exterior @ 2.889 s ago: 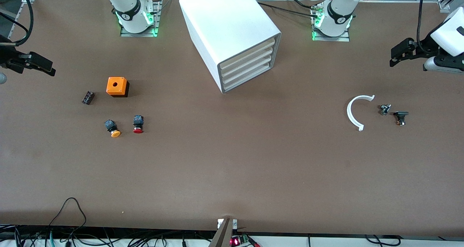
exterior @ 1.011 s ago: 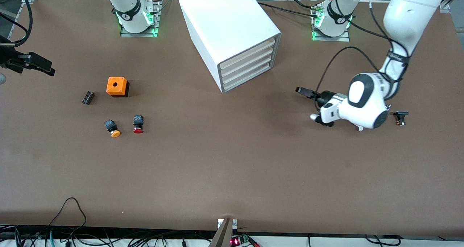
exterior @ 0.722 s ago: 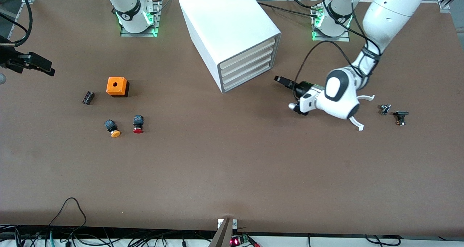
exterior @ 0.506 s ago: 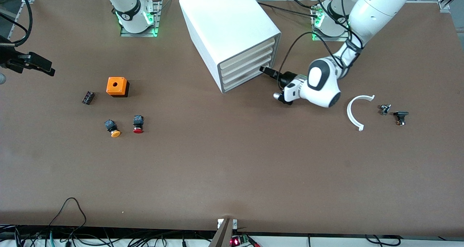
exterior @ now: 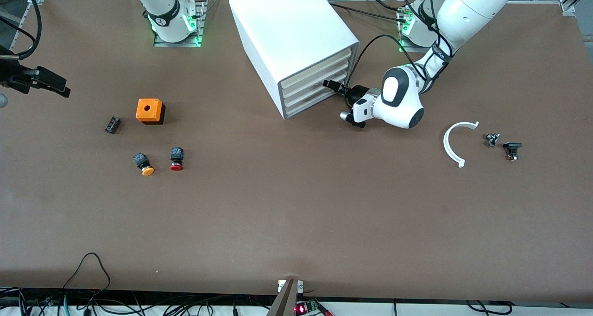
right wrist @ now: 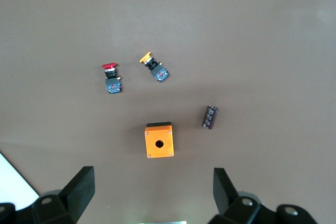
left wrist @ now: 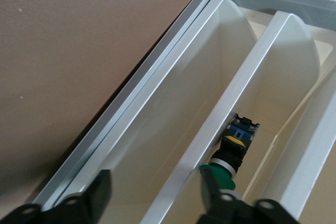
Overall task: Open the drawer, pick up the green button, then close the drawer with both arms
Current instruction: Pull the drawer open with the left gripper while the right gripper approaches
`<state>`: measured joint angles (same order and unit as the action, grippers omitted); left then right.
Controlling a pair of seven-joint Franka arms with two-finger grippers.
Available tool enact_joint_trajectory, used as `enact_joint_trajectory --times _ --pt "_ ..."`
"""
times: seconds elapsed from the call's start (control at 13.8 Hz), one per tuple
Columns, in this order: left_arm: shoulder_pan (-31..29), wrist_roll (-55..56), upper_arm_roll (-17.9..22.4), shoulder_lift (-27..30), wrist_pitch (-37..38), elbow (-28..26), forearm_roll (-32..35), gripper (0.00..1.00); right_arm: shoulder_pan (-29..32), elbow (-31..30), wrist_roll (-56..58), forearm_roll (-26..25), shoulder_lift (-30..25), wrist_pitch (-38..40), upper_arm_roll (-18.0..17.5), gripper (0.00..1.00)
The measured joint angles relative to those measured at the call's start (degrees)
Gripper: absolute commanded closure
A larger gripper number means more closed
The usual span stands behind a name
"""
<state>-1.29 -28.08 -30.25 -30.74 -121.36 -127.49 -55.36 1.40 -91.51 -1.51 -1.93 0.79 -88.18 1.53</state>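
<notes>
The brown desk (exterior: 296, 205) fills the room's floor of view, with cables along its near edge. On it sits the big white cabinet (exterior: 287, 33), its drawers shut. The left claw (exterior: 330, 84) has moved in from the left arm's end and now sits right at the drawer (exterior: 315, 100) fronts, fingers spread. The left wrist view shows the green button (left wrist: 224, 174) inside a tray. The right claw (exterior: 44, 82) waits, spread wide, above the orange box (exterior: 150, 110), red button (exterior: 176, 159) and orange button (exterior: 143, 163).
</notes>
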Motion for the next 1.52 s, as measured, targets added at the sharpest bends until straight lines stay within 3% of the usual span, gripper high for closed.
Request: enact_joint_trajectory --times 0.36,0.65,0.79,1.23,1.52 --pt "-0.27 -0.06 0.09 2.28 -0.92 0.1 0.49 1.0 0.0 0.0 0.0 0.0 0.0 0.0 0.0 0.0" --pt "-6.04 -1.16 3.97 4.68 -2.91 4.96 11.85 1.0 -0.01 -0.02 0.01 0.01 0.09 0.0 0.0 0.0" --pt "-8.12 -1.06 4.8 4.65 -3.1 6.58 14.18 0.01 -0.03 -0.04 0.02 0.25 0.41 -0.07 -0.16 0.0" --pt "-12.64 -0.96 5.87 7.64 -8.48 7.75 16.86 0.0 -3.38 -0.05 0.24 3.52 3.23 -4.6 -0.73 0.0" --pt "-20.77 -0.75 6.47 17.79 -8.9 11.38 19.25 0.0 -12.86 0.25 0.26 3.71 7.41 -5.95 -1.05 0.0"
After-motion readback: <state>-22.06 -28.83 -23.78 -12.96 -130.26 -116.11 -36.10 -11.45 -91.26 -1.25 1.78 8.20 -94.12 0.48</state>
